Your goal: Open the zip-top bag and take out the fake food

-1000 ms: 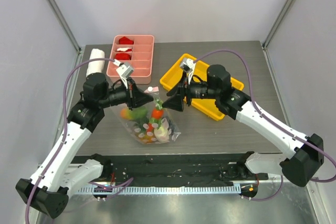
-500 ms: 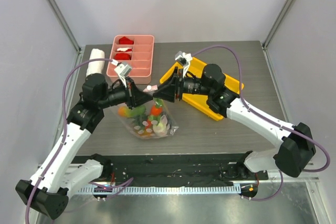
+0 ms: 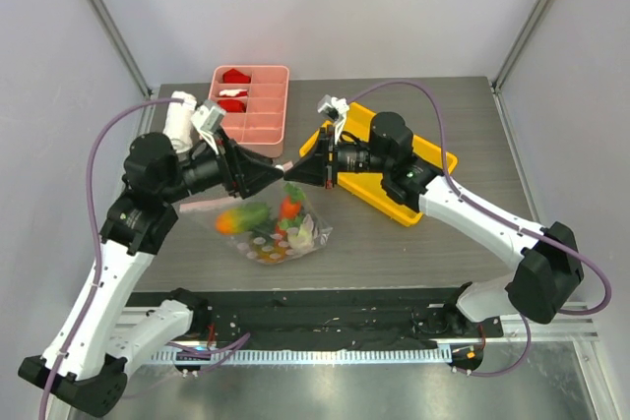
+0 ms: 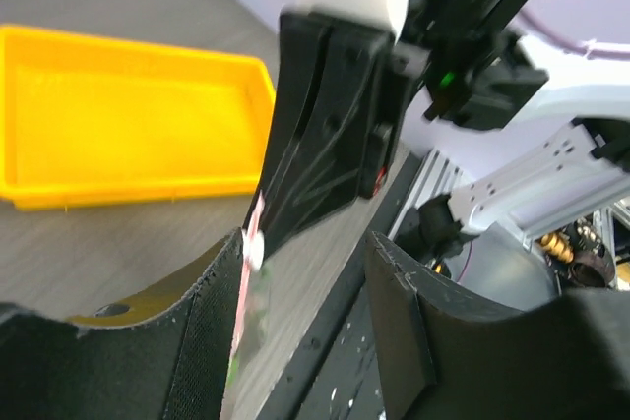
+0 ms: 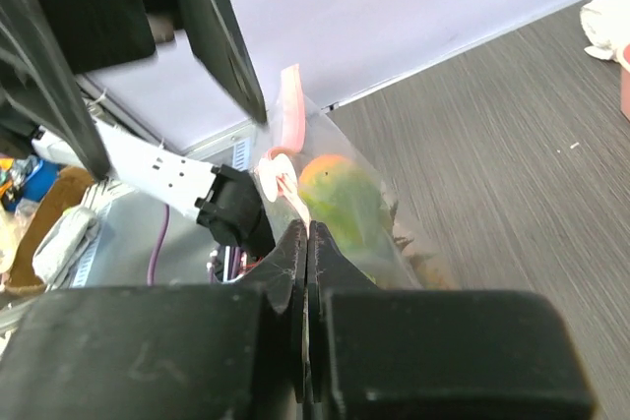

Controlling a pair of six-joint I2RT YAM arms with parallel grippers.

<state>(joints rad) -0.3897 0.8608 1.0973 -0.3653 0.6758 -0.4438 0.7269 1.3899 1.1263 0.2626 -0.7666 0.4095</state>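
The right gripper (image 5: pixel 307 233) has just pinched shut on the pink top of the bag (image 3: pixel 274 228) in the middle of the table (image 3: pixel 413 248), and the left gripper (image 4: pixel 307 248) has let go and is open, so the toy food (image 3: pixel 246 216) is still inside.

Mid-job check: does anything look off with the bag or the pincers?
Only the right pincer is shut on the top edge of the zip-top bag. The left pincer stands open beside it, gripping nothing. The bag sags from that one grip, fake food inside. Nothing spilled.
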